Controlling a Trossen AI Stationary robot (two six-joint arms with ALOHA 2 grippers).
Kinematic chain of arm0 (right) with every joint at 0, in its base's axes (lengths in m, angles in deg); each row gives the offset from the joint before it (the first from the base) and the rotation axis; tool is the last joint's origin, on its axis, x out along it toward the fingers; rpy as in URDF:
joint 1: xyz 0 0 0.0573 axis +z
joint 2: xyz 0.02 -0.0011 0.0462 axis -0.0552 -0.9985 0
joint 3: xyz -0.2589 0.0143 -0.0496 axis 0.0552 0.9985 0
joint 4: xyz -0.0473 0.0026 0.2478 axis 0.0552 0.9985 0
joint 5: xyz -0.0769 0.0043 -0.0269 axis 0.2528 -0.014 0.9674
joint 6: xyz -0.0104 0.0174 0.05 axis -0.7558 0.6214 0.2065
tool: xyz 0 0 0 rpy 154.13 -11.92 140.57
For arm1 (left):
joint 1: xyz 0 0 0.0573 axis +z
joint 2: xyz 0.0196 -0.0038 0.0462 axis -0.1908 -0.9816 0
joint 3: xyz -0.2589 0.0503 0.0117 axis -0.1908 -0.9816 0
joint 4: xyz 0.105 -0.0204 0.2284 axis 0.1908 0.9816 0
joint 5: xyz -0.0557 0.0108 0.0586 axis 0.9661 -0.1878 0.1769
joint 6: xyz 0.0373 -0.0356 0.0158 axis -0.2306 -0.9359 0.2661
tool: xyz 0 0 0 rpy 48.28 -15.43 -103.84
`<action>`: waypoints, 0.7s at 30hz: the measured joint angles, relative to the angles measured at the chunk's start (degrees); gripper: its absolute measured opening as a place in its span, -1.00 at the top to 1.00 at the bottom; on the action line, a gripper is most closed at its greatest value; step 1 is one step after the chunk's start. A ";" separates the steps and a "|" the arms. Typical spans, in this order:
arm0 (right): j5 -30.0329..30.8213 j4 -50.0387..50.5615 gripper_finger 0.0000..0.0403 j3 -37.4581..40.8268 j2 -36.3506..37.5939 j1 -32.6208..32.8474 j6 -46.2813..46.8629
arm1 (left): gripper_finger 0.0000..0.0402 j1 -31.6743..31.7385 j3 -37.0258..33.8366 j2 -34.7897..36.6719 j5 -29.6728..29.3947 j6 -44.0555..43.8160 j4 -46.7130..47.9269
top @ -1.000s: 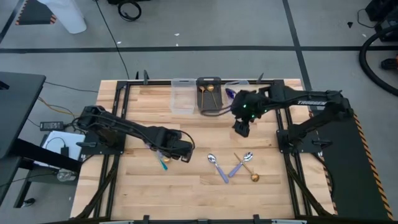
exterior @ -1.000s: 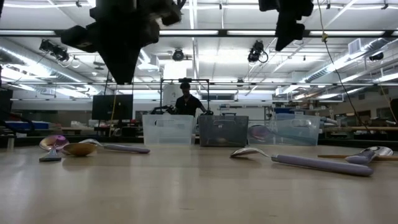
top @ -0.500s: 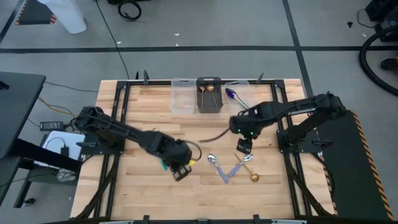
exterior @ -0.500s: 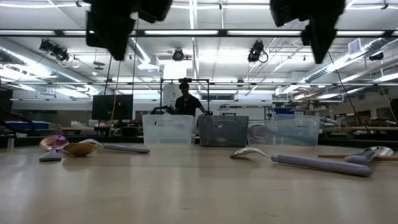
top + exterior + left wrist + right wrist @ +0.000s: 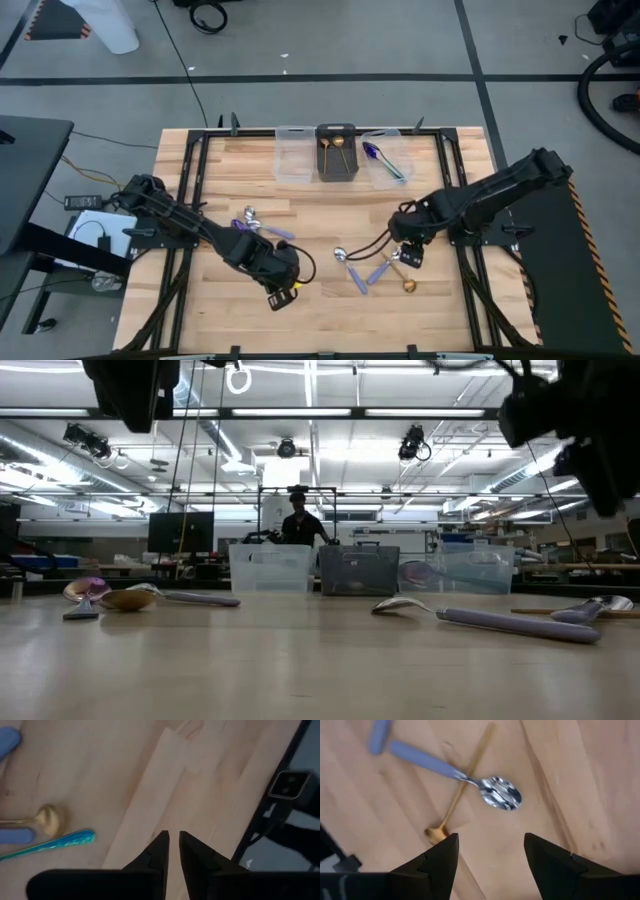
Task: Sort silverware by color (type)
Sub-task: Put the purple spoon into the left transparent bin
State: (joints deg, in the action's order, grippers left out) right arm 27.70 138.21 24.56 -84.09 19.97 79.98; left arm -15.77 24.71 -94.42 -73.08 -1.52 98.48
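Left gripper (image 5: 282, 296): nearest the table's front edge, over bare wood; fingers almost together, nothing between them in the left wrist view.
Right gripper (image 5: 409, 257): hangs over the loose spoons right of centre, fingers spread wide and empty.
Loose spoons: a crossed pile of a silver spoon (image 5: 500, 792) with a lilac handle lying over a gold spoon (image 5: 461, 790); another lilac-handled spoon (image 5: 349, 270) just beside them. Several further spoons lie left of centre, behind the left arm.
Step in hand: probably choosing one spoon from the pile with the right gripper.
Doing it well: take the top spoon first, across the handle and clear of the crossing, so the gold one below is not dragged along.
Left bin (image 5: 293, 158): clear, looks empty.
Middle bin (image 5: 336, 176): dark, holds gold spoons.
Right bin (image 5: 401, 157): clear, holds a blue-purple spoon (image 5: 384, 159).
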 joint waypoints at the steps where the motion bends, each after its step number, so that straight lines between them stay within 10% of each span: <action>1: -0.39 -0.39 -0.17 1.13 -0.01 -0.01 1.82 | 0.75 -0.17 0.00 0.02 -0.07 -0.67 -0.75; 21: -0.58 -20.55 -0.02 19.33 -0.04 -2.76 17.80 | 0.75 -0.09 0.00 0.11 -2.33 -1.07 -10.25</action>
State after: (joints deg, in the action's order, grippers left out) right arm 27.11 117.66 43.89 -84.13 17.21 97.78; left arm -15.85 24.71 -94.31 -75.41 -2.59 88.23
